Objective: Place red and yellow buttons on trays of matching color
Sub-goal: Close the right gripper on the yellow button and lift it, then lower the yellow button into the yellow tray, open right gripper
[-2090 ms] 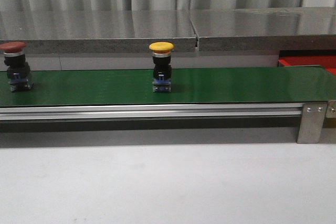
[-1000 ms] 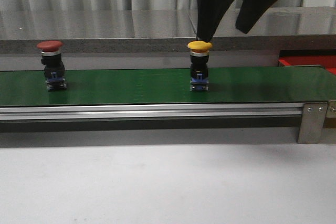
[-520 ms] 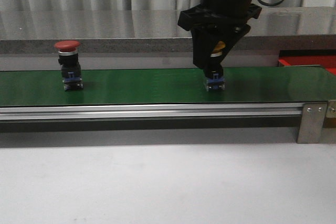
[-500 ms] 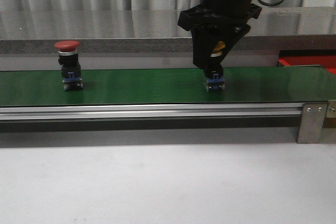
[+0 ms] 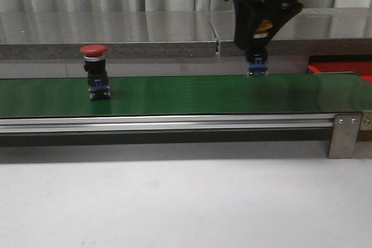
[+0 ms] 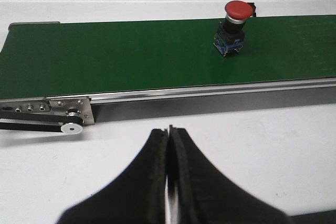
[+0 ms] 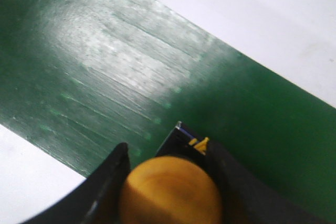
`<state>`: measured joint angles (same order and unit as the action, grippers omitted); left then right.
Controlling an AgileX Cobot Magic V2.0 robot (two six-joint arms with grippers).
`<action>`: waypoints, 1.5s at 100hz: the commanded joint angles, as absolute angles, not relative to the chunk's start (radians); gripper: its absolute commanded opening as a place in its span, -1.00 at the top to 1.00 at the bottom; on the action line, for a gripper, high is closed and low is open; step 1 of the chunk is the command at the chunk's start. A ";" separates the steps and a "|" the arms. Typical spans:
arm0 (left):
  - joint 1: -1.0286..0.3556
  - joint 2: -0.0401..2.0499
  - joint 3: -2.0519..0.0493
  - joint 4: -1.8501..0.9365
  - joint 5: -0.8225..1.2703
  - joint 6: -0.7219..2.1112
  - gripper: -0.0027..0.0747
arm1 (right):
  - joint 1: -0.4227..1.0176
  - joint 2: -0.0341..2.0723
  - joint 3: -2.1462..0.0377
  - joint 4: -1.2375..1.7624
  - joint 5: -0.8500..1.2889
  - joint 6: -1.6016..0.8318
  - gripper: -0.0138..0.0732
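Observation:
My right gripper (image 5: 257, 42) is shut on the yellow button (image 5: 263, 27) and holds it lifted just above the green belt (image 5: 186, 94). In the right wrist view the yellow cap (image 7: 170, 192) sits between my fingers over the belt (image 7: 105, 77). The red button (image 5: 96, 72) stands upright on the belt at the left; it also shows in the left wrist view (image 6: 233, 27). My left gripper (image 6: 169, 129) is shut and empty over the white table, in front of the belt. A corner of the red tray (image 5: 343, 69) shows at the far right behind the belt.
The belt's aluminium frame (image 5: 168, 123) runs across the front, with a metal bracket (image 5: 344, 136) at its right end. A grey stone ledge (image 5: 116, 33) lies behind the belt. The belt's roller end (image 6: 47, 114) shows in the left wrist view.
My right gripper came down over the yellow button, shut on it and lifted it up and to the right. The red button has ridden the belt to the right.

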<state>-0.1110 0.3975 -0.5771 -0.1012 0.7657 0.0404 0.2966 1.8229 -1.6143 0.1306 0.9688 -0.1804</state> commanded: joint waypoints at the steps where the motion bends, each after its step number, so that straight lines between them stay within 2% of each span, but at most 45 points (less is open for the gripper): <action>1: -0.119 0.403 -0.605 -0.110 0.694 0.038 0.98 | 0.251 1.722 -1.587 0.131 0.924 -0.172 0.02; 35: -0.119 0.403 -0.605 -0.110 0.694 0.038 0.98 | 0.004 1.553 -1.380 0.131 0.871 -0.172 0.02; 67: -0.119 0.403 -0.605 -0.110 0.694 0.038 0.98 | -0.217 1.539 -1.276 0.130 0.807 -0.172 0.02; 105: -0.119 0.403 -0.605 -0.110 0.694 0.038 0.98 | -0.264 1.616 -1.171 0.130 0.617 -0.172 0.02; 121: -0.119 0.403 -0.605 -0.110 0.694 0.038 0.98 | -0.264 1.673 -1.171 0.149 0.606 -0.168 0.00; 128: -0.119 0.403 -0.605 -0.110 0.694 0.038 0.98 | -0.265 1.686 -1.171 0.161 0.609 -0.168 -0.08; 143: -0.119 0.403 -0.605 -0.110 0.694 0.038 0.98 | -0.265 1.693 -1.171 0.168 0.612 -0.168 -0.52; 150: -0.119 0.403 -0.605 -0.110 0.694 0.038 0.98 | -0.265 1.693 -1.171 0.168 0.606 -0.168 -0.56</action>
